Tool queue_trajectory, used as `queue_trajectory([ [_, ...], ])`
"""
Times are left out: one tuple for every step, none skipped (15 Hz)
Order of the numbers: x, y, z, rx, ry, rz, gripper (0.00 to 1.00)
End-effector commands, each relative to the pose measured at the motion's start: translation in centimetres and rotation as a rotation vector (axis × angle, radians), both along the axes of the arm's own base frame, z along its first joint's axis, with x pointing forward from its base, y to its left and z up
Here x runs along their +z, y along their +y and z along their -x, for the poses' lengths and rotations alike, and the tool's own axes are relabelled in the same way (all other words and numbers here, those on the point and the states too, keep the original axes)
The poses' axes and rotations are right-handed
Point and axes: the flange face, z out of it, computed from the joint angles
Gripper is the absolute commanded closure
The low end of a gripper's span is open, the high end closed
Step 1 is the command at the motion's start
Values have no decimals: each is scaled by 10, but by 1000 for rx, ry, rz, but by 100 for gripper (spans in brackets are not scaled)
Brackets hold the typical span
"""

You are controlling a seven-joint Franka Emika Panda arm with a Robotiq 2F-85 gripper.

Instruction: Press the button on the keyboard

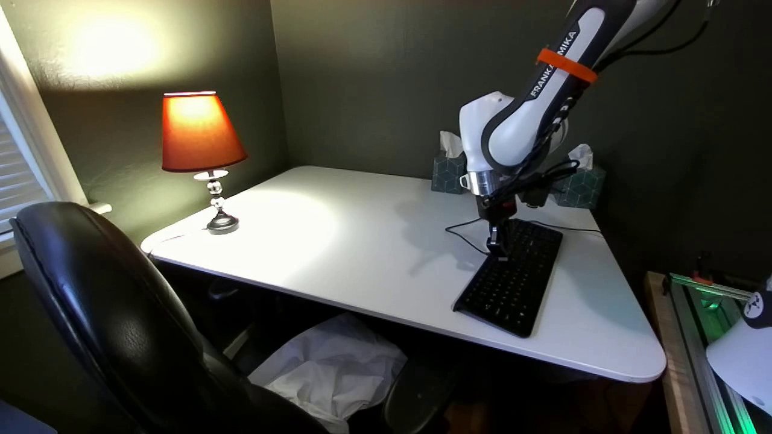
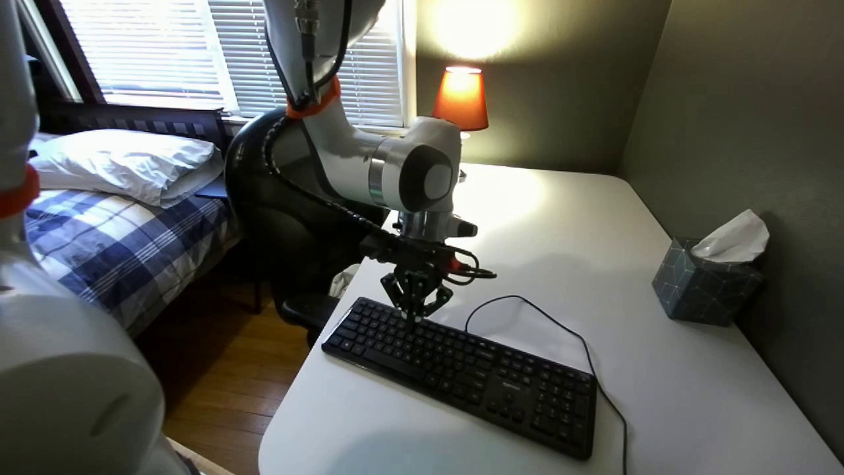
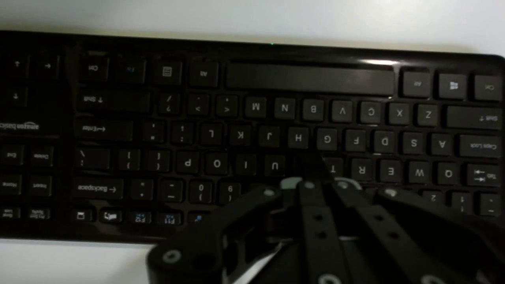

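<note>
Right, your keyboard lies flat on the white table, stretching from the centre of the frame toward the lower right in an exterior view. You have the gripper right over it — fingers drawn together, pointing down at the letter rows. Look at the wrist view, just right of centre: the tips cover the spot between the U key and the T key, though you can't tell whether they touch. A thin black cable loops off the keyboard's back edge and runs to the bottom of the frame. Farther out, in an exterior view, you get a tissue box on the right, a glowing orange lamp at top centre — and a black chair left of centre, with a bed at the left.
</note>
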Motion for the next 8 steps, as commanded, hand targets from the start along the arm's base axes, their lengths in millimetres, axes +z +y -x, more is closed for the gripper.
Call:
queue_trajectory([
  [-5, -3, -3, -6, 39, 7, 100],
  [-6, -3, -3, -6, 44, 6, 100],
  [-7, -3, -3, -6, 50, 6, 100],
  [-7, -3, -3, -6, 54, 6, 100],
  [-7, -3, -4, -6, 58, 6, 100],
  [-8, -3, -4, -6, 63, 5, 100],
  [-9, -3, -4, -7, 70, 6, 100],
  [-9, -3, -5, -7, 75, 5, 100],
])
